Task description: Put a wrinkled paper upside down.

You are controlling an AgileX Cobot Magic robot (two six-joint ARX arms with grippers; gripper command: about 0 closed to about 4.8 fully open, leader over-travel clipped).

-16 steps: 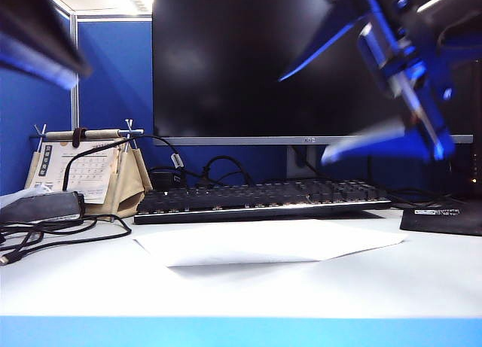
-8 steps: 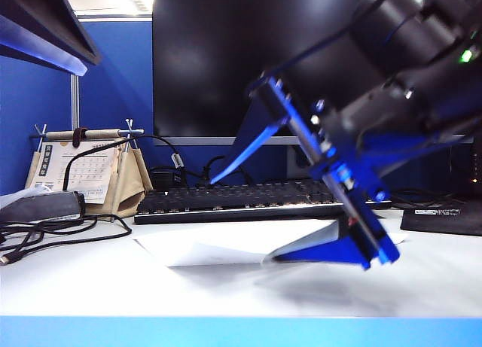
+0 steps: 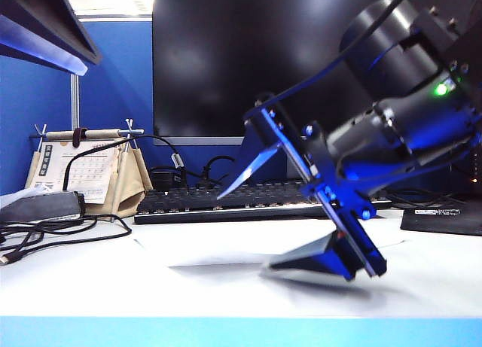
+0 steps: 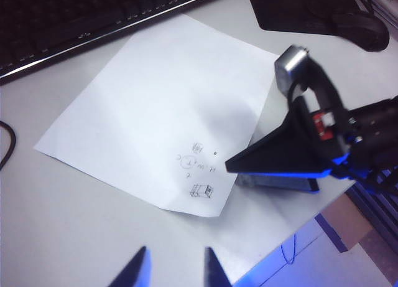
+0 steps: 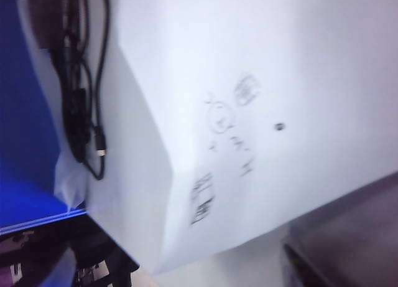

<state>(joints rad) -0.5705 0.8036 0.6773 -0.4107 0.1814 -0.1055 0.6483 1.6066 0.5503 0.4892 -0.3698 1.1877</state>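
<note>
The wrinkled paper [image 4: 161, 106] lay flat on the white counter [image 3: 90, 275], just in front of the keyboard [image 3: 226, 200]. My right end effector [image 3: 275, 226] hung spread wide and empty, its lower finger at the sheet's near right edge. My left end effector [image 4: 174, 269] waited above the sheet, fingers parted, grasping nothing.

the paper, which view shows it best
Left wrist view: the whole paper lies flat before the keyboard, small marks up. Exterior view sees it edge-on, partly behind the open right gripper. Right wrist view is close and blurred.
</note>
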